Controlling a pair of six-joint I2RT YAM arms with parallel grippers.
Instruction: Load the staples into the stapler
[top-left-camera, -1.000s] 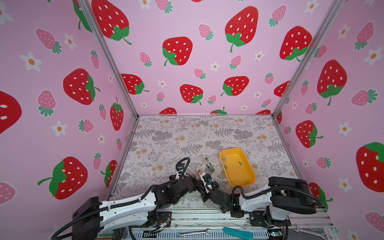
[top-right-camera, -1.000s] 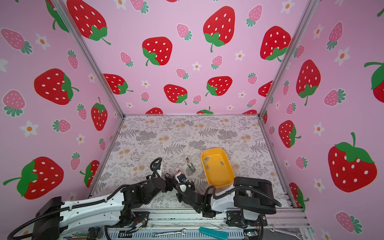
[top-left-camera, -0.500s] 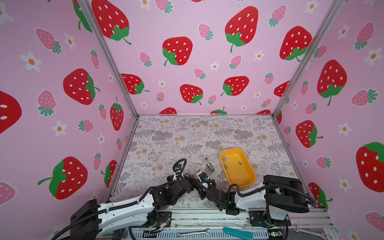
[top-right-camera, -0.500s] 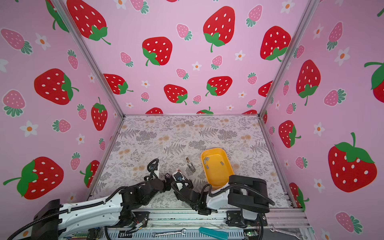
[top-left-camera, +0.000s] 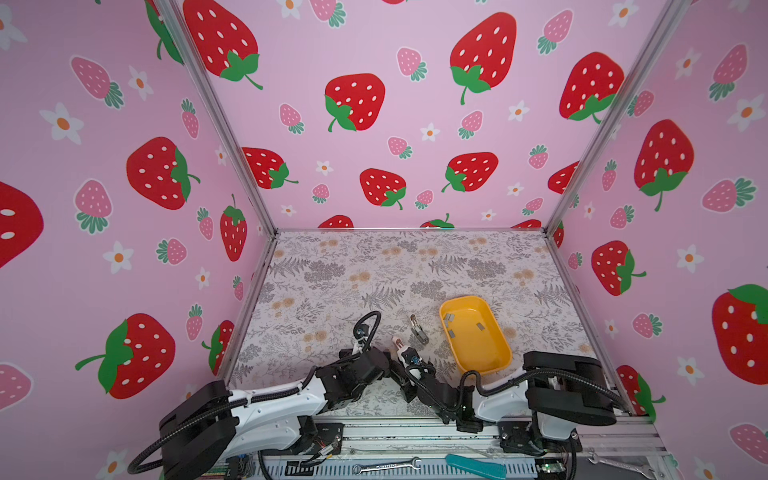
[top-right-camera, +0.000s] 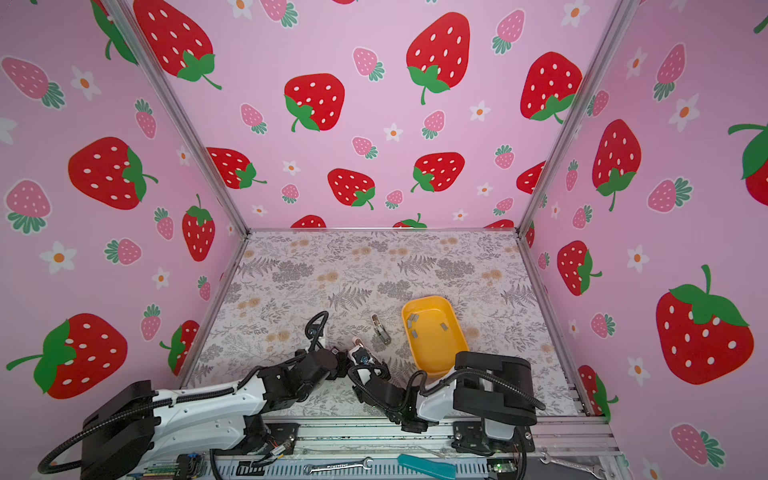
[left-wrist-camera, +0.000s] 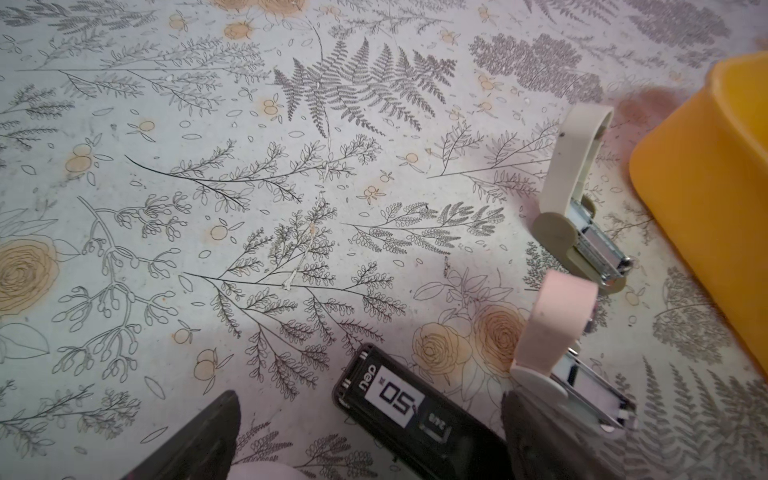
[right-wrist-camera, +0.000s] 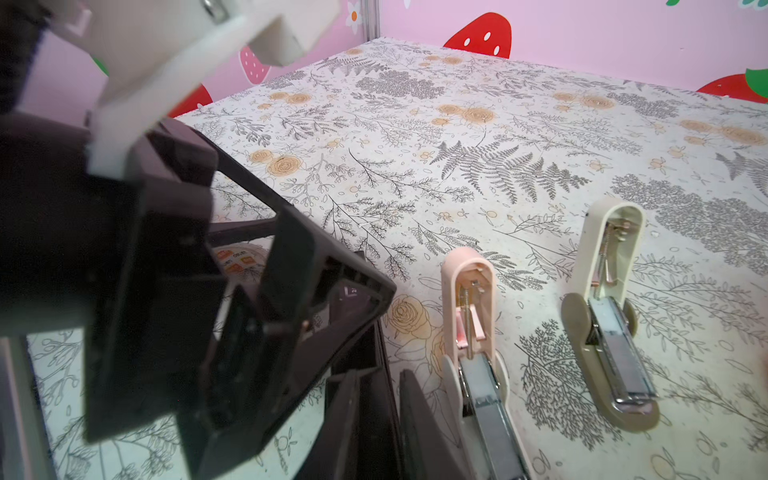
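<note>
Staples (top-left-camera: 448, 319): grey strips inside the yellow tray (top-left-camera: 473, 353). Beige stapler (right-wrist-camera: 609, 316) just beside that tray, pink stapler (right-wrist-camera: 469, 299) farther, lids raised. Left hand (left-wrist-camera: 370, 395) released wide; right hand (right-wrist-camera: 392, 376) clenched by the pink stapler.

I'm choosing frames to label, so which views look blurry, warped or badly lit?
Both top views: evenly lit, wide-angle stretch toward the corners, staples tiny but distinct in the yellow tray. Left wrist view: table print sharp, that tray soft at the edge. Right wrist view: beige stapler crisp, pink stapler blurring toward the lens.
</note>
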